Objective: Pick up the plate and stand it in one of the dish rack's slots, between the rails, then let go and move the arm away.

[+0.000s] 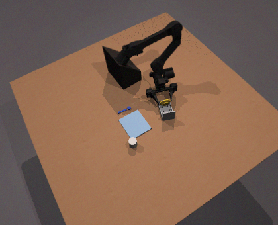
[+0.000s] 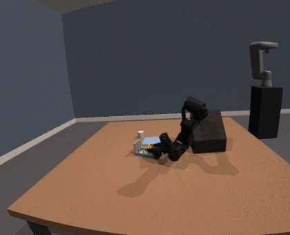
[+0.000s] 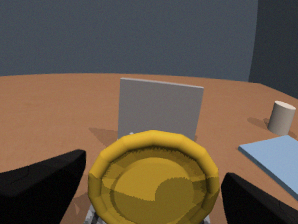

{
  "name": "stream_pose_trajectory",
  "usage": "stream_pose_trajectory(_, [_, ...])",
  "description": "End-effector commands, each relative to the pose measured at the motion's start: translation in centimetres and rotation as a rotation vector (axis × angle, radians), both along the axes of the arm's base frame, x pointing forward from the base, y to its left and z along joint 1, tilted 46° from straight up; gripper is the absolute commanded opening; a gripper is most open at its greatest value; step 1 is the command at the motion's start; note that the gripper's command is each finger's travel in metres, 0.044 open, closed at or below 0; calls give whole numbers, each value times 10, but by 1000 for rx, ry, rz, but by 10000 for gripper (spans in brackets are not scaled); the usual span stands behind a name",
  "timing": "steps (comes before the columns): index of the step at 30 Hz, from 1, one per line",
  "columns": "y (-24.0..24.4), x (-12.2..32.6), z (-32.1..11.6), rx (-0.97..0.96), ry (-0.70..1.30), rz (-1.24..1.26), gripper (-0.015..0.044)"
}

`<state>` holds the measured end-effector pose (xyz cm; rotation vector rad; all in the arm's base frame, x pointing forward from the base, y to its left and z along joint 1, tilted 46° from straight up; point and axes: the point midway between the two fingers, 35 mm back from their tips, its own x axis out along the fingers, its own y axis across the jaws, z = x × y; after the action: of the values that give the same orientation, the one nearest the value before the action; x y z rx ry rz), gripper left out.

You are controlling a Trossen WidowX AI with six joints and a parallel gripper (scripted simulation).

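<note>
The yellow plate (image 1: 165, 102) (image 2: 150, 146) (image 3: 150, 187) stands roughly upright on edge at the arm's end of the dish rack, its face toward the wrist camera. The grey dish rack (image 1: 169, 116) (image 2: 137, 146) (image 3: 160, 107) has a tall end panel beyond the plate. My gripper (image 1: 165, 101) (image 3: 157, 172) is open around the plate, one black finger at each side. In the wrist view narrow gaps show between the fingers and the rim. The plate's lower edge is hidden, so its exact slot between the rails cannot be told.
A light blue square mat (image 1: 135, 124) (image 2: 151, 141) (image 3: 280, 157) lies beside the rack. A white cylinder (image 1: 132, 142) (image 2: 141, 135) (image 3: 281, 118) stands past the mat. A blue spoon-like thing (image 1: 124, 110) lies near the mat, on the arm base's side.
</note>
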<state>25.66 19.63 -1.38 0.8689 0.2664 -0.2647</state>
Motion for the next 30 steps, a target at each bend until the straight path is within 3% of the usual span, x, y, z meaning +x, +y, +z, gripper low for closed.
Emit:
stream_pose_trajectory(1, [0,0,0,0,0,0,400])
stream_pose_trajectory(7, [-3,2,5,-3,3,0,400])
stream_pose_trajectory(20, [-74,15,85,-65,15,8,400])
stream_pose_trajectory(30, [-88,29,71,-203,136,32,400])
